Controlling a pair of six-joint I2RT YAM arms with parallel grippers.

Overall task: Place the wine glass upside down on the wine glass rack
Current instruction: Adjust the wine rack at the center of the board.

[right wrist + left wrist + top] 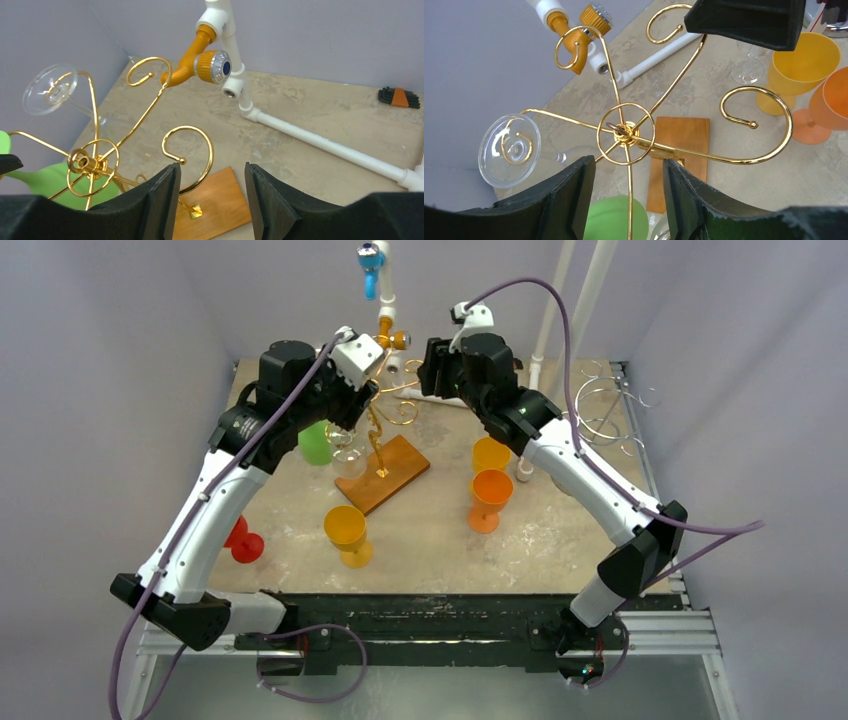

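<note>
Black fingers (569,200) of the left tool (628,165) filled the bottom of that wrist's view, spread wide and gripping nothing, with one gold wire of the rack (625,134) running down through the gap! The right tool (211,170) told the same story: fingers well apart, empty, poised over the rack's wooden base (220,200). And the wine glass (509,150) hung upside down on the rack, foot caught in a curled hook at the left of both wrist views, bowl below. From the top it was only a faint clear shape under the left tool. The count from above: two arms, one rack, five coloured goblets, namely one green goblet (315,443) upside down on the rack and, on the tabletop, one red goblet (240,540), one orange goblet (489,490) and two yellow goblets (347,530) (491,453). The red one showed only from the top. Only the right wrist caught the hex keys (397,96) beyond the white pipe (320,142). Only the left wrist plainly showed a second clear glass (746,70) standing near a yellow goblet. Four curled hooks could be counted there, one carrying the glass.
</note>
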